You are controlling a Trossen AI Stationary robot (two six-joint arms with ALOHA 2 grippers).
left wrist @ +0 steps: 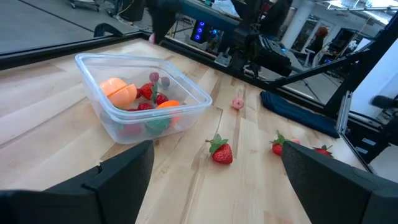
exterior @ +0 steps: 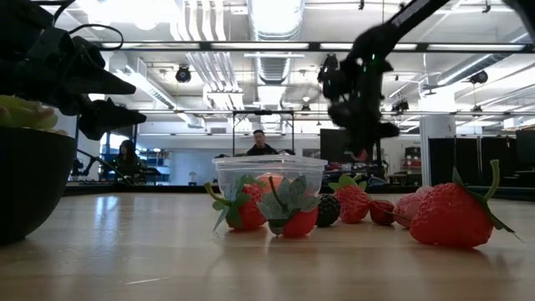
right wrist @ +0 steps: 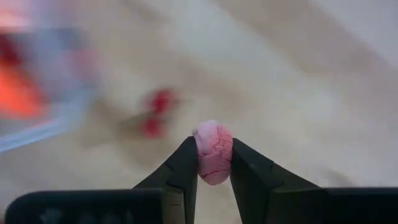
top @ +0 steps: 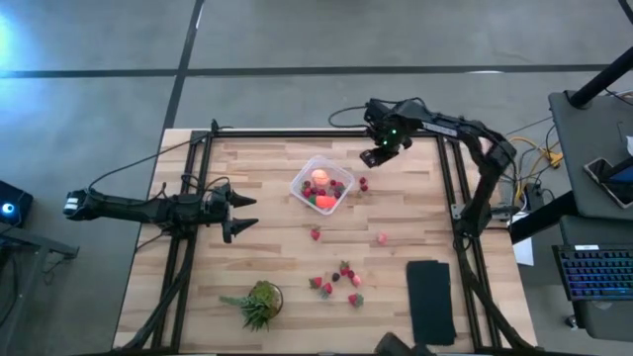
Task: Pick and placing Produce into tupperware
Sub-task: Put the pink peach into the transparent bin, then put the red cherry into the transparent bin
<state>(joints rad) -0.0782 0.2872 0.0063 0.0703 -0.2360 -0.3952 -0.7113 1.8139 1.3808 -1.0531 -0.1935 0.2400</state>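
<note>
The pale wooden surface (top: 267, 247) is carrying the small clear squarish plastic tub (top: 322, 185), holding an orange round fruit (top: 319, 178). Beside the tub, the raised right pincer (right wrist: 213, 163) is gripping a small pink wrinkled berry (right wrist: 213, 150). Well apart from the tub, the left pincer (top: 244, 213) is hovering level, fingers spread.

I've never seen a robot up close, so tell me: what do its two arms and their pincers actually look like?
Both arms are dark, nearly black, and slim, built of jointed segments. The left arm ends in a pincer with two pointed dark fingers. The right arm shows a small green light near its pincer, whose fingers are flat, dark and tapered. Thin dark cables run along the right arm.
</note>
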